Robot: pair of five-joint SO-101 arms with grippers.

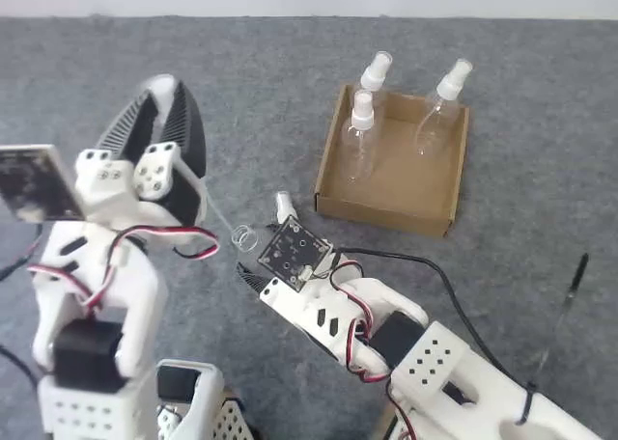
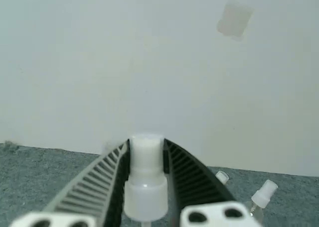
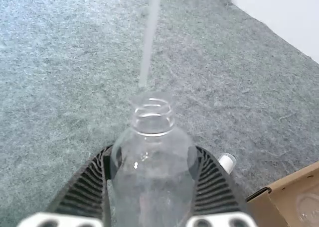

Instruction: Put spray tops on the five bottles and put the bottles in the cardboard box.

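Observation:
My left gripper (image 1: 162,88) (image 2: 145,147) is raised at the table's left, shut on a white spray top (image 2: 145,179) whose thin dip tube (image 3: 149,38) hangs toward the bottle's mouth. My right gripper (image 1: 253,266) (image 3: 152,155) is shut on a clear bottle (image 1: 244,237) (image 3: 149,157) with an open, uncapped neck, held near the middle of the grey carpet. A loose spray top (image 1: 284,206) (image 3: 227,162) lies on the carpet just past the bottle. The cardboard box (image 1: 446,184) (image 3: 294,197) holds three bottles with spray tops (image 1: 359,136).
Grey carpet covers the table up to a white wall at the back. The box sits right of centre. A thin black rod (image 1: 570,286) lies at the right, and a black cable (image 1: 435,276) runs along my right arm.

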